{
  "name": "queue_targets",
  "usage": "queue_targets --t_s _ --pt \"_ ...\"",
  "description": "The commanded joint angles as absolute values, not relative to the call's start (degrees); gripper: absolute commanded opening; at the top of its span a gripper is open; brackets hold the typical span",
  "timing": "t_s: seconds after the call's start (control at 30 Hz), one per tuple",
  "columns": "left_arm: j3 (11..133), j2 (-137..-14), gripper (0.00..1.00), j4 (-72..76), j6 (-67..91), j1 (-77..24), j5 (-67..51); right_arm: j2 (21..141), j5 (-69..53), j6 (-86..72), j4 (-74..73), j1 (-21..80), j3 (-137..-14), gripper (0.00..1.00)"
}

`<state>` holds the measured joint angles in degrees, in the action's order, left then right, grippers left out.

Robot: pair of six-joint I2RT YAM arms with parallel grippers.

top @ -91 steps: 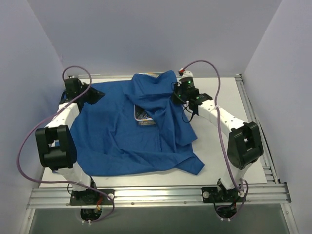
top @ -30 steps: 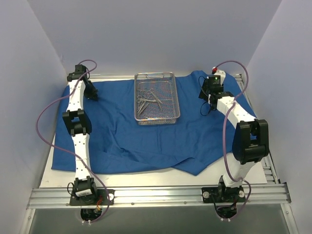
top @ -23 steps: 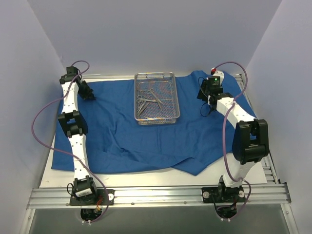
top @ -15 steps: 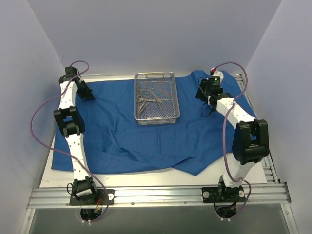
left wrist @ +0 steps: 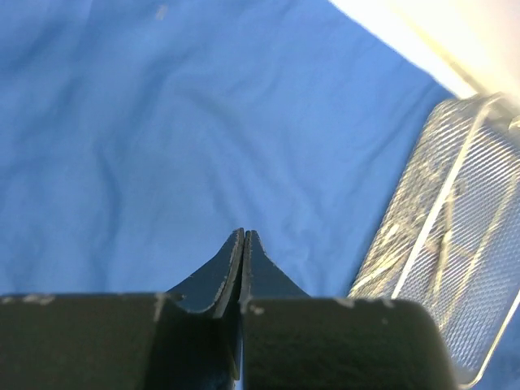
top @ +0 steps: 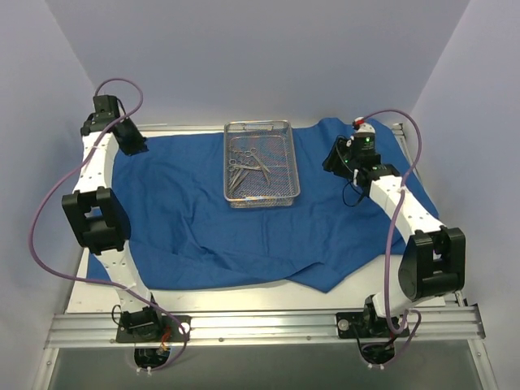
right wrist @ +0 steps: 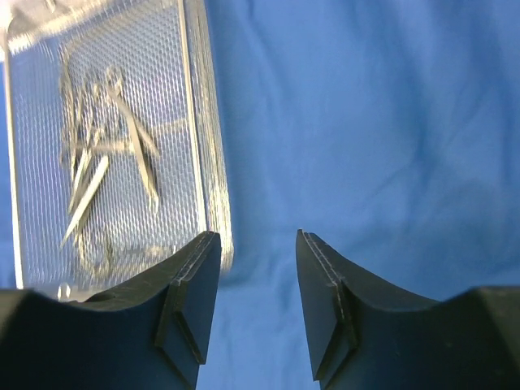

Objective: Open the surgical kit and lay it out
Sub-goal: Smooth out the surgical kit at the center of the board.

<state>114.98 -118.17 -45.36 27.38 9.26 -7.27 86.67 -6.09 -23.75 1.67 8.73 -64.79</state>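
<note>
Top external view: my left gripper [left wrist: 244,240] is pinched together; my right gripper [right wrist: 256,237] gapes, empty. Scissors [right wrist: 135,148] inside the mesh tray [top: 262,203] look thin, hard, slippery. I'd pinch a handle ring.

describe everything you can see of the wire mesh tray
The tray is a shallow rectangular basket of fine silver wire mesh, with a thicker wire rim and rounded corners, and it looks like shiny steel. It sits flat and level on the spread blue cloth, at the far middle of the workspace, its long sides running from near to far. It is uncovered. A loose cluster of thin silver scissor-handled instruments lies on its mesh floor. Nothing else touches it.
</note>
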Motion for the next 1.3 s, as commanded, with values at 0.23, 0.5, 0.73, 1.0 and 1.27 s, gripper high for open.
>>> queue_targets --t_s 0.23,0.5,0.73,1.0,1.27 --pt "103.7 -115.9 0.02 -52.6 24.1 9.8 -1.3 84.9 -15.6 -33.0 -22.1 9.0 -78.9 0.37" --pt "94.9 -115.7 0.02 -52.2 26.1 8.7 8.3 83.1 -17.0 -30.3 -32.6 8.5 -81.7 0.36" --pt "93.5 -123.1 0.02 -52.1 26.0 8.8 10.3 84.5 -17.6 -27.6 -36.1 6.2 -84.5 0.36" --pt "113.8 -138.6 0.02 -59.3 20.9 10.2 12.0 85.7 -16.2 -27.1 -35.4 4.1 -81.3 0.36" --pt "147.5 -157.0 0.02 -75.0 17.7 13.6 5.7 88.9 -15.6 -27.6 -34.5 3.7 -82.0 0.36"
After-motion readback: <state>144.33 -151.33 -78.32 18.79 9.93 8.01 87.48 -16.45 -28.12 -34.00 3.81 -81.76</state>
